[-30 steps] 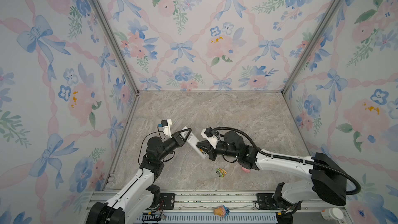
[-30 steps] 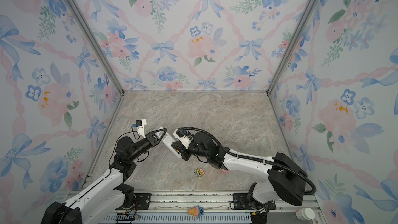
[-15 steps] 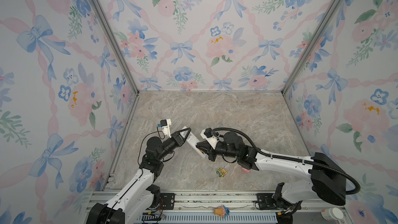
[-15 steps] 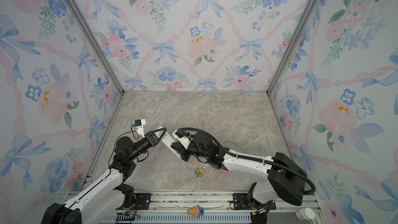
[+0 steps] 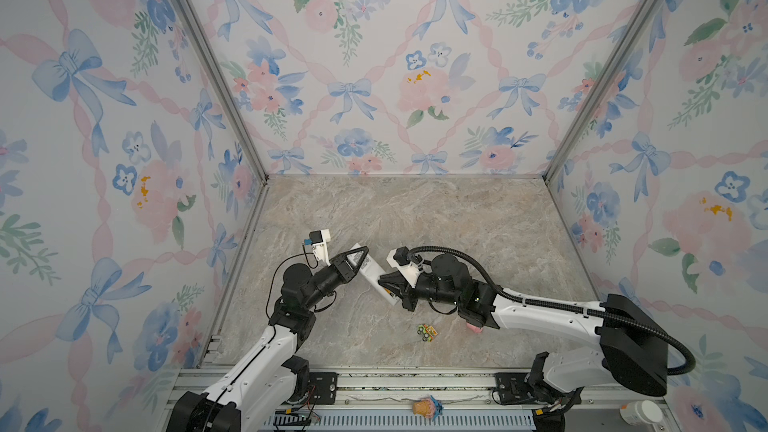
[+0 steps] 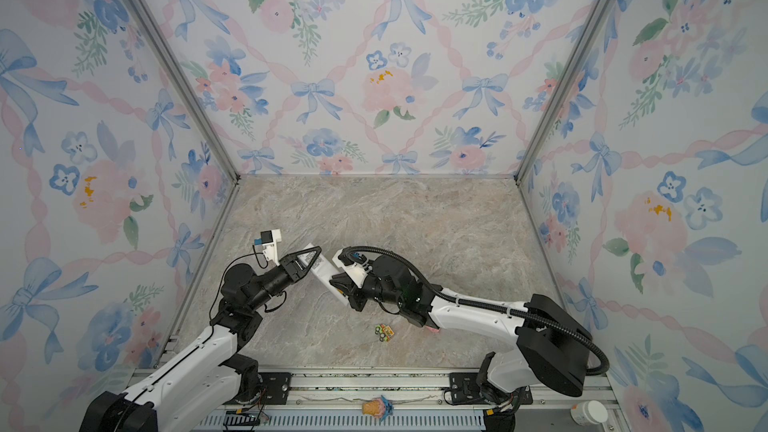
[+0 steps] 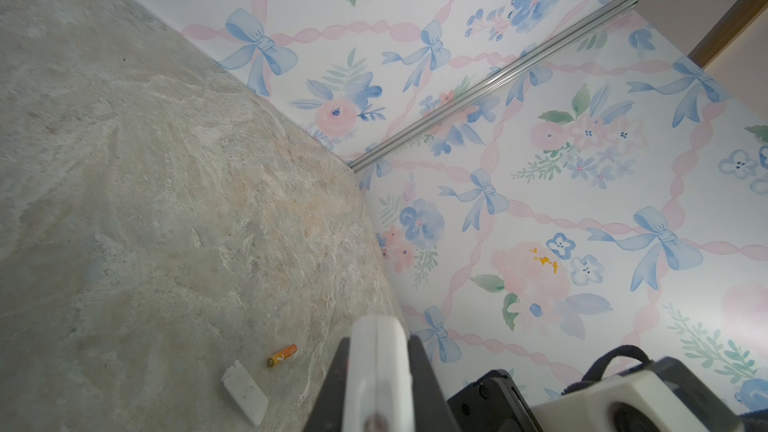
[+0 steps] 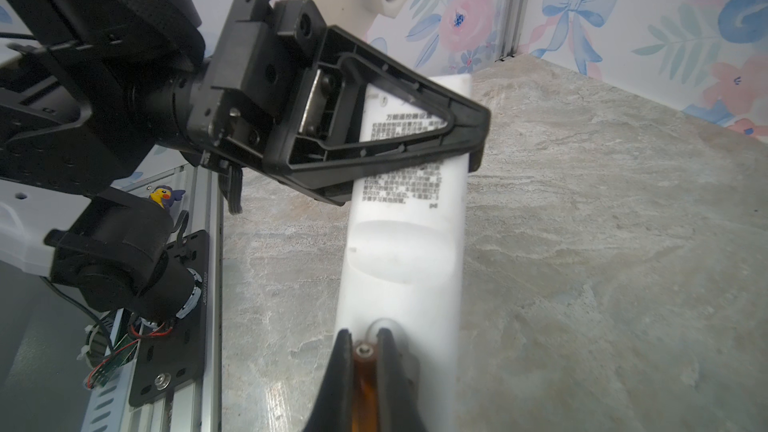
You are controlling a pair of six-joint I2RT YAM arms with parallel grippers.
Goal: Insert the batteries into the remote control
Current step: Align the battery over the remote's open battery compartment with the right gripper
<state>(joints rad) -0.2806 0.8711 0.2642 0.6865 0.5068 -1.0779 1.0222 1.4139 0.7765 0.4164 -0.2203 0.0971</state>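
Two arms keep the pose they had a second ago, and nothing on the table point(image 5: 457, 222) has shifted since. The left gripper point(image 5: 362, 252) is still clamped across the remote point(image 5: 372, 274). The remote hangs tilted above the table with its printed back upward. The right gripper point(image 8: 365, 336) is pinched narrow on a battery point(image 8: 364, 388), whose metal tip sits at the remote's other end.

Most of that battery is buried between the fingers point(image 8: 338, 371), so only an amber strip and the tip show. The remote's button face is turned away. Its battery bay lies under blur and the right fingertips, so whether anything sits inside cannot be told.

A small white cover point(image 7: 245, 388) lies flat on the table near the remote, with the second battery point(image 7: 282, 355) just beside it. Neither can be picked out in the top views. A car point(image 5: 428, 332) stands on the table near the remote. Past the car, a pig point(image 5: 473, 328) peeks from under the right arm, mostly covered.
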